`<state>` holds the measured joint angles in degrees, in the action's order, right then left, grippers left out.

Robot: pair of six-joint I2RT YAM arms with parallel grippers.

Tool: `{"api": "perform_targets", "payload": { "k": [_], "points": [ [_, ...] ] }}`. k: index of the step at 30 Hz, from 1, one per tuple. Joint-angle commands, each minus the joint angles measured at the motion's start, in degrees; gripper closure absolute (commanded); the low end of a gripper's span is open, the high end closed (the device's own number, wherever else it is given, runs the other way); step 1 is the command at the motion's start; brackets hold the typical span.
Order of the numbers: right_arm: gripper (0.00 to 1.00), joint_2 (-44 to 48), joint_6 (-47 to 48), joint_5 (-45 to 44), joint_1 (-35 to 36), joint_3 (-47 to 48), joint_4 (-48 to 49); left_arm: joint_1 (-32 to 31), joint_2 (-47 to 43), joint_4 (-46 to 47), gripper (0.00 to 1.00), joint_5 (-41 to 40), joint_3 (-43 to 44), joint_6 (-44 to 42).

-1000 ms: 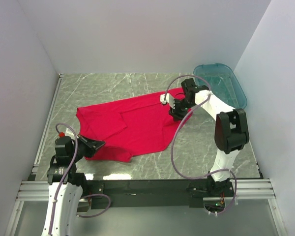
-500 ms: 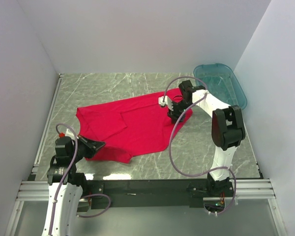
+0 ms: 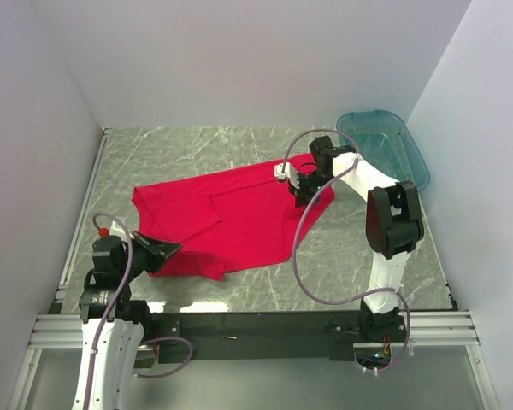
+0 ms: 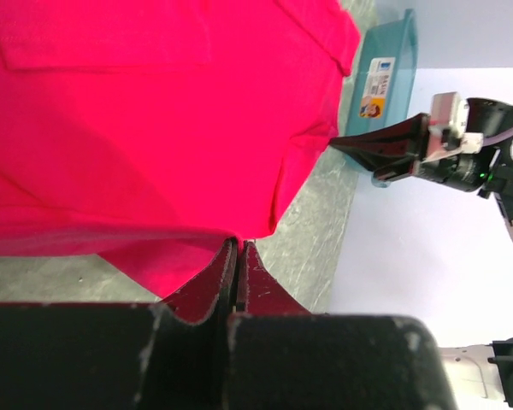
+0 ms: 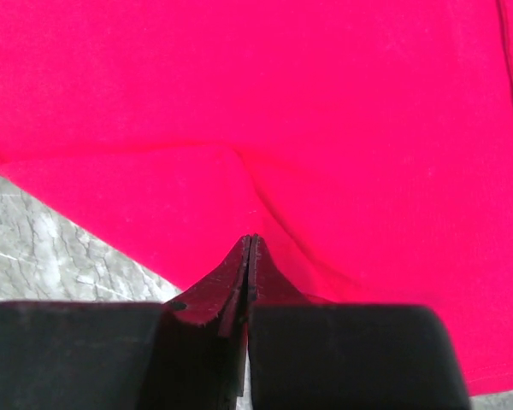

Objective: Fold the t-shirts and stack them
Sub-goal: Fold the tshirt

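T-shirt (image 3: 231, 213), red, spread across the middle of the table (image 3: 368, 256); mostly flat, with one flap lying over the left part. Pinched at two places well apart: the near-left edge by the left gripper (image 3: 165, 250), the cloth inside the right edge by the right gripper (image 3: 301, 190).

Jaws on both sides pressed together on red cloth. No gap between them in either wrist view, and a small ridge of fabric drawn up to each tip.

Gripped at opposite sides most likely so as to raise or tension the cloth evenly and carry one side over the other without bunching. A grip at only one edge would drag the rest along the table. Slanted approach of both grippers probably chosen to catch the thin cloth off the hard surface.

Teal bin (image 3: 392, 147) at the far right, just beyond the right gripper and apart from the shirt; purpose not evident, perhaps a place for the finished stack.

Hard to tell:
- how many layers sit inside each pinch, the tips covering the cloth there
- collar and front or back of the shirt, not to be made out
- the near-left corner, covered from above by the left gripper
- contents of the bin, unclear through its tinted wall

No second shirt seen in any view.
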<state>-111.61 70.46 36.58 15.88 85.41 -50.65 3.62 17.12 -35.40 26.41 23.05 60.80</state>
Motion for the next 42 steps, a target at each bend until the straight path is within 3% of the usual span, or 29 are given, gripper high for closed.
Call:
{"api": "perform_targets", "payload": {
  "k": [1, 5, 6, 9, 12, 25, 33, 42],
  "points": [
    [1.00, 3.06, 0.65, 1.57, 0.12, -0.85, -0.76, 0.16, 1.50, 1.64, 0.99, -0.93, 3.75, -1.38],
    [1.00, 4.30, 0.30, 2.36, 0.03, -1.29, -0.59, 0.16, 3.09, 2.52, 0.99, -1.01, 4.99, -2.00],
    [0.88, 4.56, -1.27, 2.10, -0.06, -1.29, -0.06, 0.16, 3.18, 2.53, 0.99, -1.10, 5.16, -2.00],
    [0.67, 3.86, -3.83, 1.48, -0.06, -0.60, 1.08, 0.16, 3.35, 2.53, 0.99, -0.93, 5.43, -2.00],
    [0.63, 3.33, -4.54, 1.48, -0.15, 0.20, 1.52, 0.16, 2.83, 2.26, 0.99, -1.01, 5.25, -1.82],
    [0.61, -0.18, -6.03, 0.25, -0.06, 2.74, 3.19, 0.16, 2.47, 2.00, 0.99, -0.75, 4.73, -1.56],
    [0.53, -3.25, -10.94, 1.39, 0.64, 5.99, 4.34, 0.16, 2.47, 2.52, 0.99, -0.58, 4.20, -1.29],
    [0.52, -10.90, -15.61, -7.31, 5.83, 13.11, 2.93, 0.16, 1.86, 1.82, 0.99, -0.75, 3.85, -1.56]
  ]
}}
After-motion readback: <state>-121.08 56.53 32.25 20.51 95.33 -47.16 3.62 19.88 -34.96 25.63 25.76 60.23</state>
